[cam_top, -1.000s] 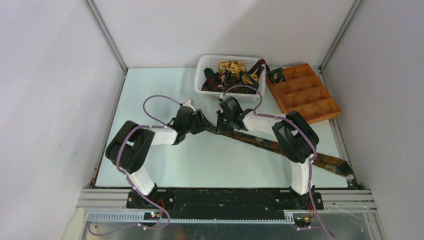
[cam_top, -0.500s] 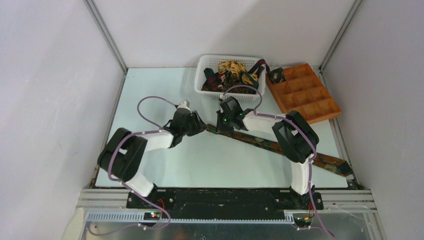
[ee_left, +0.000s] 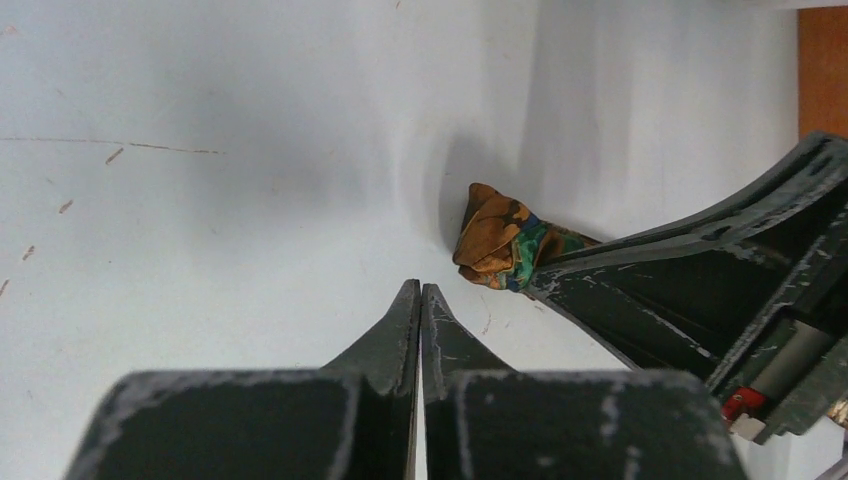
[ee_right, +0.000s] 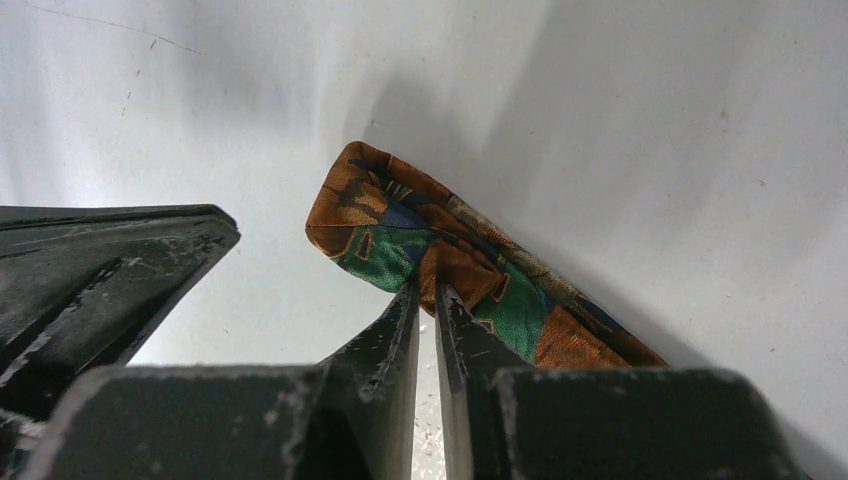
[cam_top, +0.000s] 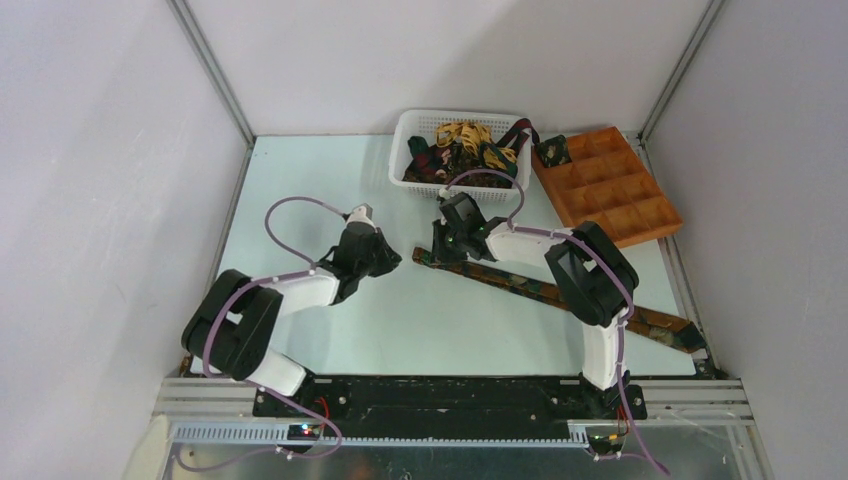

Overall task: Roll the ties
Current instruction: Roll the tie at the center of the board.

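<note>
Barely begun: the tie (cam_top: 515, 282) mid-frame has only its end folded, the rest flat. Left gripper (ee_left: 420, 290) is shut, empty; right gripper (ee_right: 428, 288) is nearly closed at the fold, grip unclear.

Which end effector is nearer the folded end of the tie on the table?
Right. The right end effector touches the tie at its fold; the left end effector is shut, apart, to its left.

One flat tie (cam_top: 560, 293) on the worktop (cam_top: 300, 180), one rolled tie (cam_top: 552, 151) in the one tray (cam_top: 640, 215), one basket (cam_top: 400, 150) with ties (cam_top: 462, 148) too tangled to count.
</note>
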### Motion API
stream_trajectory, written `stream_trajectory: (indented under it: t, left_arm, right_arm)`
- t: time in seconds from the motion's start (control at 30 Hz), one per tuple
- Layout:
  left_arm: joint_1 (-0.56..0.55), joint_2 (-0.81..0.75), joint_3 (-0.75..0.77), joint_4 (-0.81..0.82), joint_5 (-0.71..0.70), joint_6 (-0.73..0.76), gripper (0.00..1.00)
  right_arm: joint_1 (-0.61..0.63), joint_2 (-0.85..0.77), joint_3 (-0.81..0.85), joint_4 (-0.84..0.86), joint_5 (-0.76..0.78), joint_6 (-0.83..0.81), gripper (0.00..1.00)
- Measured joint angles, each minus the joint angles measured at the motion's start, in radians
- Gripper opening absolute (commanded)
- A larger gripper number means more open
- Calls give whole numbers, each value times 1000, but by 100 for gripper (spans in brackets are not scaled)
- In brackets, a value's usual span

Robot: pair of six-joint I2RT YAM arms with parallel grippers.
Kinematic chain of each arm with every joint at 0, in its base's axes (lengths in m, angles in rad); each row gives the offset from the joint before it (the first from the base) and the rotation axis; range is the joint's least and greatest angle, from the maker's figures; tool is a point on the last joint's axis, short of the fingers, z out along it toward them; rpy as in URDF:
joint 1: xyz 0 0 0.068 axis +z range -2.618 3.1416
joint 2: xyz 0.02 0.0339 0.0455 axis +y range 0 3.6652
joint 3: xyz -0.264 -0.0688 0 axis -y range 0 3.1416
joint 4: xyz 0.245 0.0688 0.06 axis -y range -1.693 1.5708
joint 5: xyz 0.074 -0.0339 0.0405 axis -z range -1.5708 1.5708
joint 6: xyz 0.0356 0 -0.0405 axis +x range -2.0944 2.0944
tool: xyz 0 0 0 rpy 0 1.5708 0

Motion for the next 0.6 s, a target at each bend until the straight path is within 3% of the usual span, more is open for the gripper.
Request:
stream_trajectory:
  t: [0.6]
  left_arm:
    - [-6, 42, -11, 43, 56, 0, 0]
  right_arm:
    - [-5, -60, 0, 0, -5, -19, 16]
